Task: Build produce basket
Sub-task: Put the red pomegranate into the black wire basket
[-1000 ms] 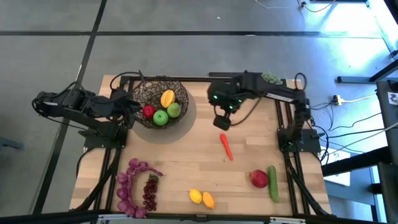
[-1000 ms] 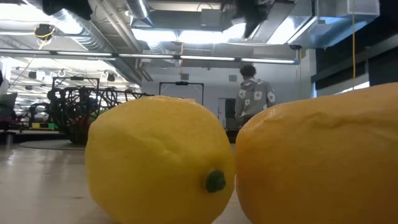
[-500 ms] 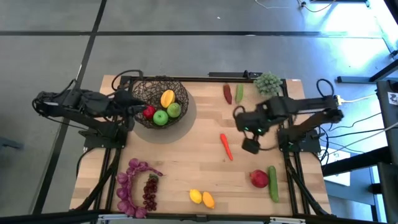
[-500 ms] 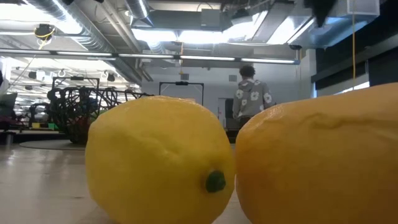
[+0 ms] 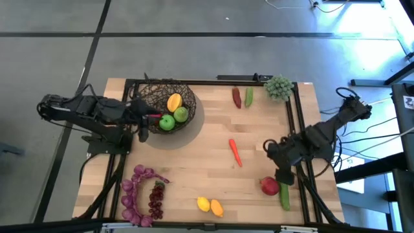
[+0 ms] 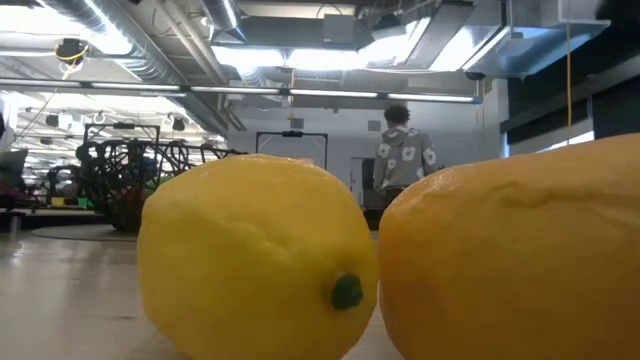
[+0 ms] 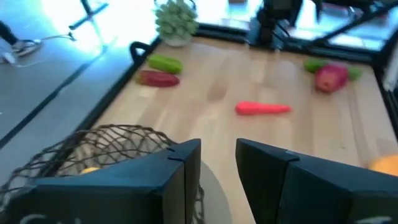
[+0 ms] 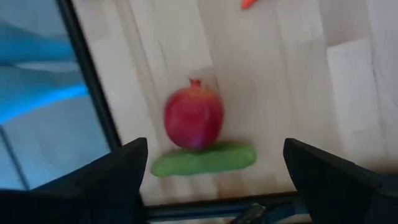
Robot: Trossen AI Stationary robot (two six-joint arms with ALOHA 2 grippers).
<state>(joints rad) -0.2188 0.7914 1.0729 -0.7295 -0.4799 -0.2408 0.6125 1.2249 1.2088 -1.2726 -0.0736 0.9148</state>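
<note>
- Our left gripper (image 5: 143,124), fingers narrowly parted and holding nothing, waits beside the basket (image 5: 165,103).
- Our right gripper (image 5: 283,176), spread wide and empty, moves toward the pomegranate, still well above the table; we should centre, avoiding the touching cucumber (image 5: 285,197).

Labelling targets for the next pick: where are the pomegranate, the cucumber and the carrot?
pomegranate (image 8: 193,116), right wrist view, centre of its red body.
cucumber (image 8: 204,160), right wrist view, middle of its green length.
carrot (image 5: 235,153), high view, middle of its orange body.
</note>
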